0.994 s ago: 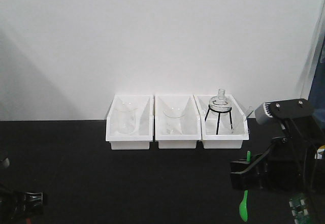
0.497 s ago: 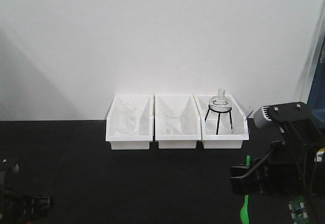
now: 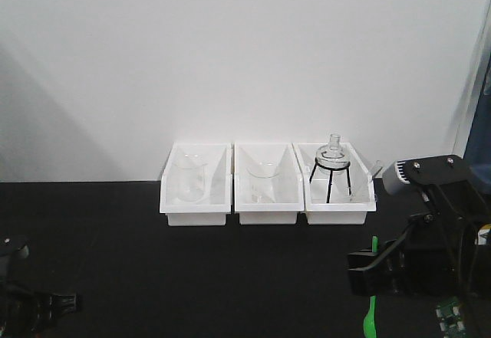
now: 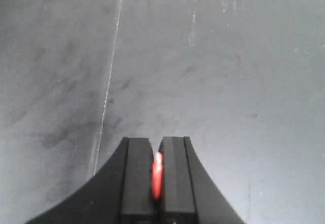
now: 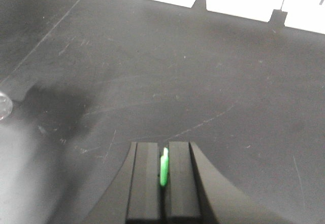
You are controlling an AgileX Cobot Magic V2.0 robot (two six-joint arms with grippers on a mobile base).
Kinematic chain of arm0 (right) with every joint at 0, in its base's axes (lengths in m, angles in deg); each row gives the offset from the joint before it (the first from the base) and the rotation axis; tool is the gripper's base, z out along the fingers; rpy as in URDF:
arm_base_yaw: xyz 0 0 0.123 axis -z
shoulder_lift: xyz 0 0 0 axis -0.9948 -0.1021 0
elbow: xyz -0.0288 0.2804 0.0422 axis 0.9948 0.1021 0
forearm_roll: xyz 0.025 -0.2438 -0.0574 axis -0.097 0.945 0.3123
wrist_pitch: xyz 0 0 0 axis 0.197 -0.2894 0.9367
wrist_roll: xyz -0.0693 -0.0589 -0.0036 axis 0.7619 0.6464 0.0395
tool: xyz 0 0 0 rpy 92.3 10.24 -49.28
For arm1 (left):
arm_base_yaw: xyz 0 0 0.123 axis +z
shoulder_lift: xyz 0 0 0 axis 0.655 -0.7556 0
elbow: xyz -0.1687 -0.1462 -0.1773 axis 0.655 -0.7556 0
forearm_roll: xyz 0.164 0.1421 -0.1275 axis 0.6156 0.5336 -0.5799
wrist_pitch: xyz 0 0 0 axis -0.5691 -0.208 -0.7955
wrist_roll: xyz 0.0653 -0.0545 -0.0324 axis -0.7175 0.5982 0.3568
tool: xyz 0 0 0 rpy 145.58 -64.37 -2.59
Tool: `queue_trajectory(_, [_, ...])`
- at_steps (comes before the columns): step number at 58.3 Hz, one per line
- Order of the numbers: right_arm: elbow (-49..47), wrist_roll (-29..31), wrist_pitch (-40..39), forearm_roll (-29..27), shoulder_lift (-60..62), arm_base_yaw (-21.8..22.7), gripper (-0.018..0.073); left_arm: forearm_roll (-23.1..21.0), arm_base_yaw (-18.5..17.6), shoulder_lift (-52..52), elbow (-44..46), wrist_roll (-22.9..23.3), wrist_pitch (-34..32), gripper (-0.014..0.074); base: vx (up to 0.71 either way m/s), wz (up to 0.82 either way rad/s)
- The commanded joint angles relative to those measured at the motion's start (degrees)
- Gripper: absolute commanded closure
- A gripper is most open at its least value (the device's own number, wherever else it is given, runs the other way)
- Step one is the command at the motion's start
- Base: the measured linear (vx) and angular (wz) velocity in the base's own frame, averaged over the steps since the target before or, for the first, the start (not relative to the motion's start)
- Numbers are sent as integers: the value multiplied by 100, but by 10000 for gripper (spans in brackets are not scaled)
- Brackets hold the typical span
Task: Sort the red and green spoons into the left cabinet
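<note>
Green spoon [image 5: 163, 167] is clamped edge-on between the nearly closed jaws of the right gripper [image 5: 163, 147], at 4 o'clock in the front view. Its bowl hangs below the fingers, over the black table [image 3: 230, 277]. Red spoon [image 4: 157, 176] is pinched the same way in the left gripper [image 4: 156, 144], low at 8 o'clock. Between the two arms the tabletop lies bare up to three white bins [image 3: 268, 217] at 12 o'clock. The bins line the table's back edge against the wall [image 3: 230, 62] and hold glassware [image 3: 189, 178].
</note>
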State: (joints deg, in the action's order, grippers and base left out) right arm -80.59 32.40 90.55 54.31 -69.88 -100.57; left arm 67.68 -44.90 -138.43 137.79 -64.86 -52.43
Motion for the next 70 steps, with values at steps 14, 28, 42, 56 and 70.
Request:
queue_trajectory(14, [-185, 13, -284, -92, 150, -1, 564, -74, 8, 893, 174, 0, -428, 604, 0, 0])
queue_trajectory(28, [-185, 18, -259, -49, 150, -1, 564, -47, 8, 2143, 174, -640, -215, 603, 0, 0])
queue_trajectory(42, [-185, 36, -231, -42, 298, -1, 562, -47, 8, 3582, 168, -1693, 110, 603, 0, 0])
queue_trajectory(56, [-9, 503, -429, 83, 1042, -1, 563, -47, 8, 4787, 137, -1988, 486, 603, 0, 0])
queue_trajectory(70, [1425, 614, -1557, 83, 2680, -1, 563, -178, 8, 5992, -875, -2084, 321, 600, 0, 0])
